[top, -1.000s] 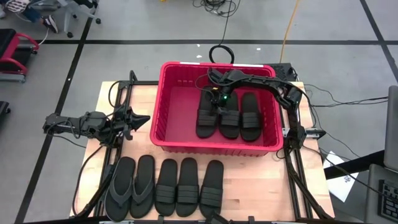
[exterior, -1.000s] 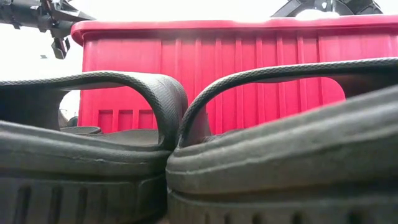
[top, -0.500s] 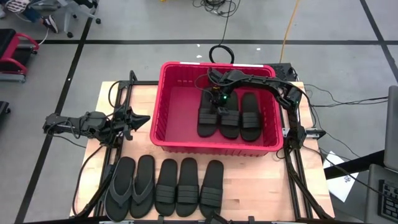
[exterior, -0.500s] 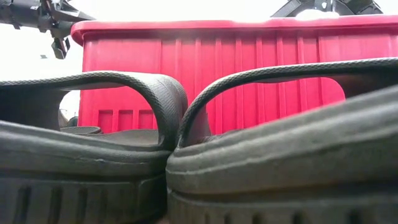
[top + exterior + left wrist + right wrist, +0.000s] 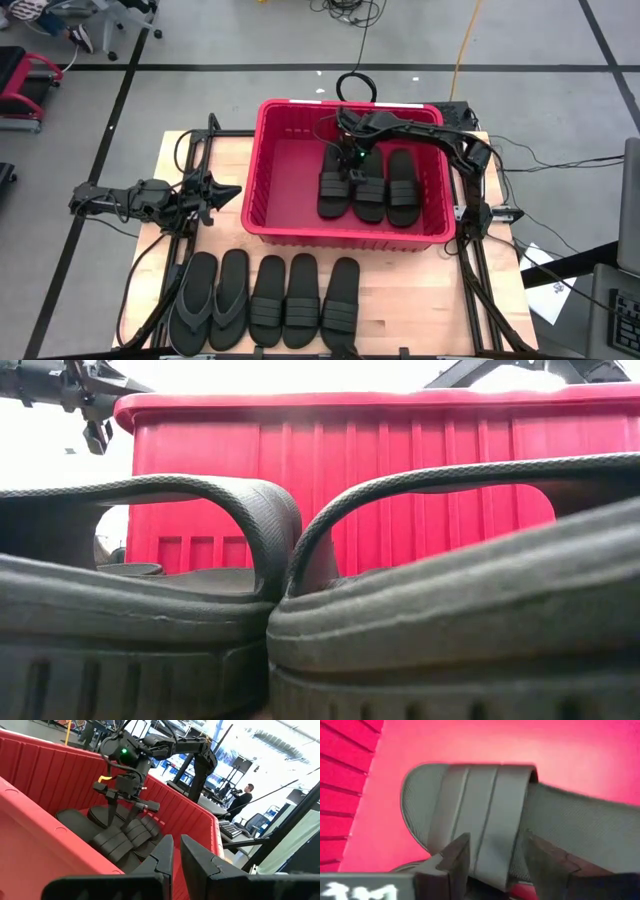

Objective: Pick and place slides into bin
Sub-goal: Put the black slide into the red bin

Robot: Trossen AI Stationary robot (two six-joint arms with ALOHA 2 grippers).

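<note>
The red bin (image 5: 256, 214) stands at the table's far middle with three black slides lying side by side on its floor. My right gripper (image 5: 347, 166) hangs open over the left one (image 5: 334, 188), a finger on each side of one edge of its ribbed band (image 5: 485, 815). Near the front edge lie a grey flip-flop pair (image 5: 210, 298) and three more black slides (image 5: 300, 298), soles down. Left of the bin, above the table, my left gripper (image 5: 232, 190) waits shut, holding nothing. My right gripper points down into the bin, its open fingers (image 5: 456, 854) standing either side of one edge of the ribbed band on the left slide. The slide lies on the bin floor. I cannot tell whether the fingertips touch it.
The bin's left half (image 5: 285, 180) is bare red floor. In the low view the front slides (image 5: 200, 600) fill the foreground and the bin wall (image 5: 400, 470) rises behind them. Black frame rails (image 5: 190, 150) run along the table's sides. Bare wood lies between bin and front slides.
My right gripper has opened and let go of the left slide in the bin, which now lies on the bin floor. The right arm has shifted slightly above the bin's far rim.
</note>
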